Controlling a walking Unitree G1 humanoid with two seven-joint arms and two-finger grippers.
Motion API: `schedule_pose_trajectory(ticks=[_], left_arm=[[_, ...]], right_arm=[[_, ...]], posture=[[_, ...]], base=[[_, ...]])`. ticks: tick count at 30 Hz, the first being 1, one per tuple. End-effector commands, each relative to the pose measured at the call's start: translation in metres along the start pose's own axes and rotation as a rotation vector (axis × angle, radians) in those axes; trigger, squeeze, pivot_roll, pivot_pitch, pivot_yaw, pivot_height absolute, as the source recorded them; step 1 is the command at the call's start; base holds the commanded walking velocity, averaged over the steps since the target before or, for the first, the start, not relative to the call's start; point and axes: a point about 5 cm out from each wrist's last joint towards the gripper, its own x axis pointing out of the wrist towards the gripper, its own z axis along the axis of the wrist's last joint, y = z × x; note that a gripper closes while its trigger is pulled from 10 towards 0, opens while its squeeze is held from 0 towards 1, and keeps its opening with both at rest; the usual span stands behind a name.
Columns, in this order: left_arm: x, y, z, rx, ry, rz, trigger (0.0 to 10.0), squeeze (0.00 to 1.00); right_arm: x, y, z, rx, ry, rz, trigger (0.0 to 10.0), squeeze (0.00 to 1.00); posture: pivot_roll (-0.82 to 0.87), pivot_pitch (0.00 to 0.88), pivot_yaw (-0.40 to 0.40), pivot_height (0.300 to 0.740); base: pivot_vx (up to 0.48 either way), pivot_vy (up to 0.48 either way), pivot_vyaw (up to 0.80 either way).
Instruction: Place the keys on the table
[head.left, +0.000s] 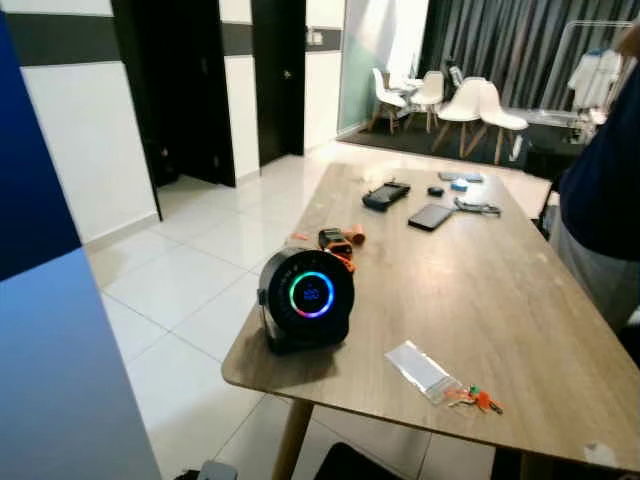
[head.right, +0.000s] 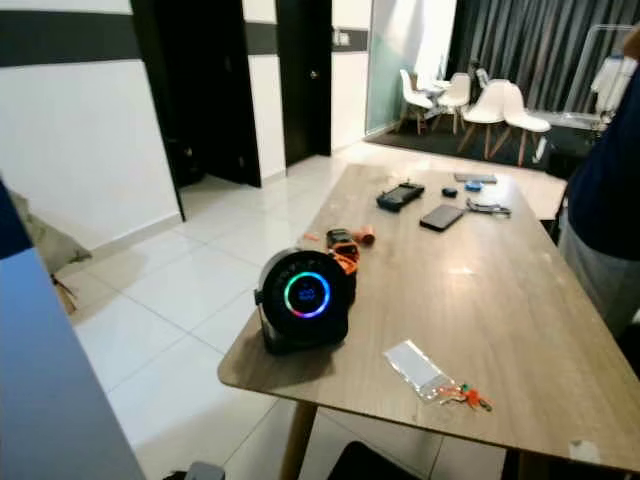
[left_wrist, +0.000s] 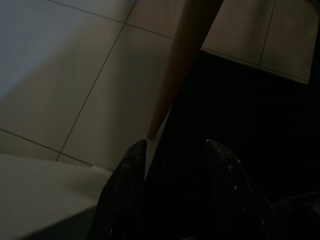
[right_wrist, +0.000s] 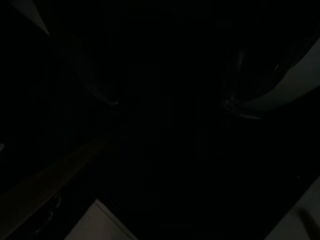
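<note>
Left end effector (left_wrist: 172, 165) hung low beside the tabletop's leg (left_wrist: 182, 60), over floor tiles, black fingers (left_wrist: 127, 185) spread apart with nothing between them. Right end effector (right_wrist: 170, 105) sat in deep shade; fingers faintly made out as two pale glints, but impossible to tell whether apart or together, or whether anything was held.

Keys (head.left: 478, 399) lay on the tabletop (head.left: 500, 300) already, at about 5 o'clock in the head view, near the close edge, orange and green tags showing, touching the end of a clear plastic sleeve (head.left: 420, 370). Judged from this, placing looked done, release finished, arms down.

To finish well: should have kept both arms low and clear of the edge, no brushing of the keys so near the rim, no bumping the leg.

Round speaker (head.left: 307, 297) with a glowing ring stood at 7 o'clock of the top, near the corner. Orange tool (head.left: 337, 241) just beyond it. Farther off, toward 12 o'clock: phone (head.left: 431, 216), dark controller (head.left: 386, 194), small items. Person's dark sleeve (head.left: 600, 190) at 3 o'clock, beside the tabletop's far side. White chairs (head.left: 470, 105) well beyond.
</note>
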Motion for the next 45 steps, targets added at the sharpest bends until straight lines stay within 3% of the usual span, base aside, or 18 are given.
schedule_pose_trajectory(ticks=[1, 29, 45], left_arm=[[-0.0026, 0.0185, 0.0023, -0.005, -0.009, 0.057, 10.0, 0.0], [-0.0005, 0.0145, 0.0079, 0.05, -0.034, 0.019, 10.0, 0.0], [-0.0009, 0.0158, 0.0085, 0.063, -0.036, 0.002, 10.0, 0.0]], right_arm=[[-0.0028, 0.0, -0.0119, -0.004, 0.036, -0.003, 10.0, 0.0], [-0.0024, -0.002, -0.0099, 0.011, 0.026, -0.011, 10.0, 0.0], [-0.0043, 0.0048, -0.0163, 0.023, 0.041, -0.01, 10.0, 0.0]], posture=[[-0.01, 0.0, 0.008, 0.74], [-0.01, 0.0, 0.023, 0.74], [-0.01, 0.005, 0.033, 0.74]], base=[[0.0, 0.0, 0.0], [0.0, 0.0, 0.0], [0.0, -0.402, 0.0]])
